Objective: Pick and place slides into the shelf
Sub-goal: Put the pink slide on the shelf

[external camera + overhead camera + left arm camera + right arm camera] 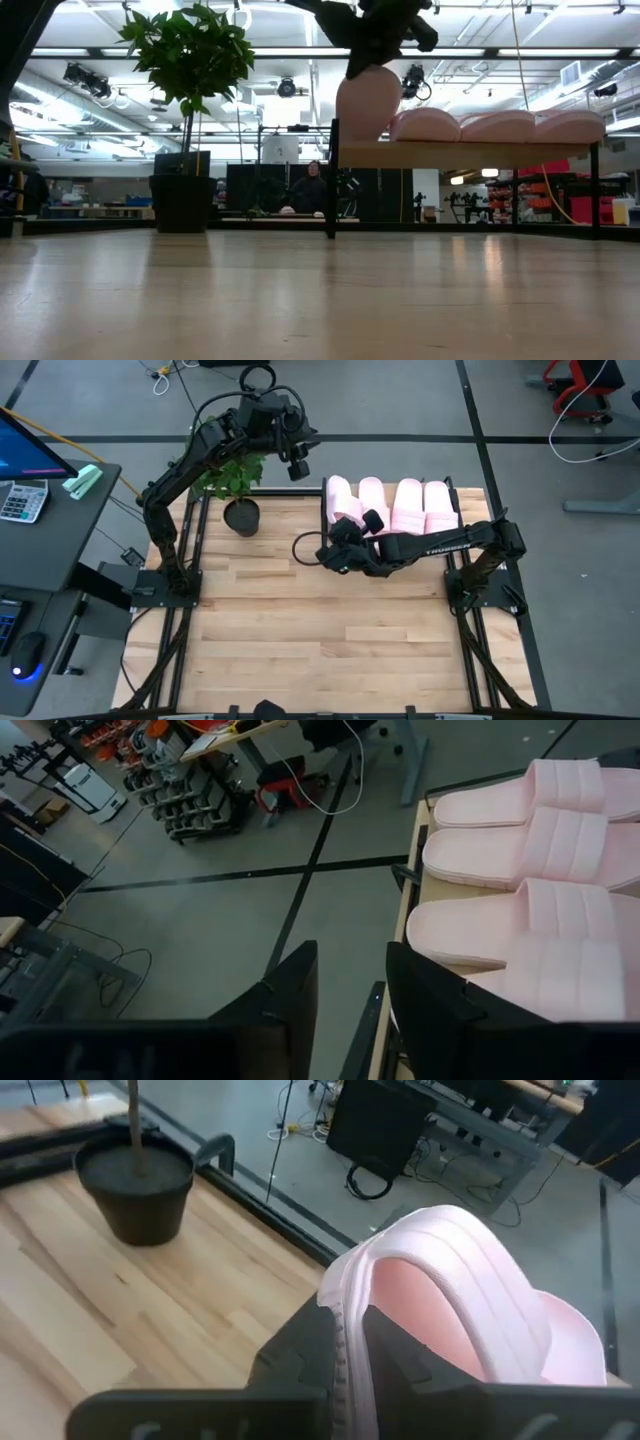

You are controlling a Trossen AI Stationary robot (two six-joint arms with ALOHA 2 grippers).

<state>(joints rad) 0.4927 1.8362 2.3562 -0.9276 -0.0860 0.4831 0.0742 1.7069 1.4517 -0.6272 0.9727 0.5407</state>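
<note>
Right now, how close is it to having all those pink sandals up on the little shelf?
Nearly done. Three slides already lie side by side on the shelf. The fourth slide is pinched in the right tool at the shelf's free end, toe tipped up. What's left: set it flat and let go. The left tool waits raised near the plant, holding nothing.

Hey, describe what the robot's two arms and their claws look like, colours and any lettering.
Both arms are black, built of jointed tubular segments. The right arm carries white TROSSEN lettering along its forearm. A black cable loops from its wrist. Each claw, left claw and right claw, has two flat, dark matte fingers on a blocky black wrist.
</note>
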